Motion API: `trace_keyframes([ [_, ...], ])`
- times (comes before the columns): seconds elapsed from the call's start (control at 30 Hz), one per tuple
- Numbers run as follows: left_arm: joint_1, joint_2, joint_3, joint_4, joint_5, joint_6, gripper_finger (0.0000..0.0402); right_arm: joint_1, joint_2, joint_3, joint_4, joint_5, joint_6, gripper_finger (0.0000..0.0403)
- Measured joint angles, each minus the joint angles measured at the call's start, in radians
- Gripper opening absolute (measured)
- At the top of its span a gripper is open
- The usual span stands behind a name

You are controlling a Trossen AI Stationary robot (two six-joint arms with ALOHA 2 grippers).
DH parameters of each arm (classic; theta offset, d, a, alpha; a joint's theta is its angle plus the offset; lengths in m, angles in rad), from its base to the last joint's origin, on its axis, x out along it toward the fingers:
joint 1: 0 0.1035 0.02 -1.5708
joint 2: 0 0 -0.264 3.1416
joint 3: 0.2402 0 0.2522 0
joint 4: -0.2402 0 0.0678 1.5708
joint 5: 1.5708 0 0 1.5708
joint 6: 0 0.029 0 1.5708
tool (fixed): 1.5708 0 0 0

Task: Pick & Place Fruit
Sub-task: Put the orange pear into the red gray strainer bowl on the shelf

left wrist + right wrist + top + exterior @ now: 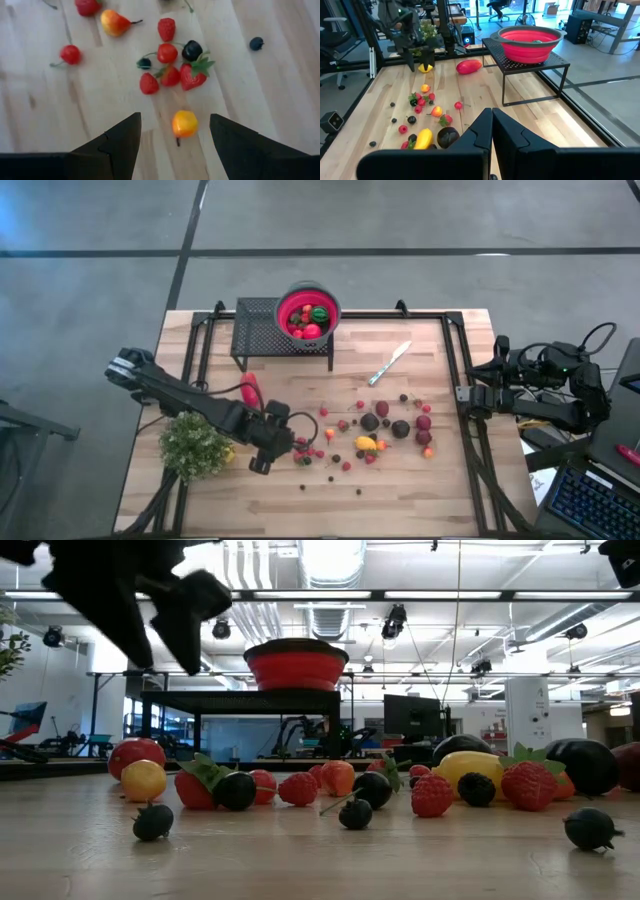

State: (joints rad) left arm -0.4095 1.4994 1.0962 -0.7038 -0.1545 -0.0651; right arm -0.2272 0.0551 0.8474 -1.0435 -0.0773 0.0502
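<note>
Many small toy fruits (370, 435) lie scattered on the wooden table, and a few more sit in the red bowl (308, 312). My left gripper (268, 452) hangs open above the left end of the scatter, pointing steeply down. In its wrist view a small yellow-orange fruit (184, 123) lies on the table between and below its two fingers (115, 145), just short of a cluster of red berries and a strawberry (192, 77). The low view shows the fingers (165, 662) well clear of that fruit (143, 780). My right gripper (491, 120) waits shut at the table's right edge (470, 392).
The red bowl stands on a black mesh rack (262, 330) at the far middle. A silver knife (390, 363) lies right of it. A bushy green plant (195, 445) stands beside my left arm, and a larger red piece (249, 390) lies behind the arm.
</note>
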Motion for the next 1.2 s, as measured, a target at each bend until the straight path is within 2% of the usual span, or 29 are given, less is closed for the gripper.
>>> trace_keyframes([
  [0.17, 0.0, 0.0, -0.084, 0.136, 0.031, 0.0, 0.0241, 0.0, 0.0, 0.0, 0.0, 0.0, 0.001, 0.0008],
  [0.47, -0.001, 0.0, -0.205, 0.252, 0.066, 0.008, 0.0241, 0.0, 0.0, 0.0, 0.0, 0.0, 0.0, 0.0008],
  [1.2, -0.001, 0.0, -0.45, 0.627, 0.062, 0.126, 0.0241, 0.0, 0.0, 0.0, 0.0, 0.0, 0.0, 0.0008],
])
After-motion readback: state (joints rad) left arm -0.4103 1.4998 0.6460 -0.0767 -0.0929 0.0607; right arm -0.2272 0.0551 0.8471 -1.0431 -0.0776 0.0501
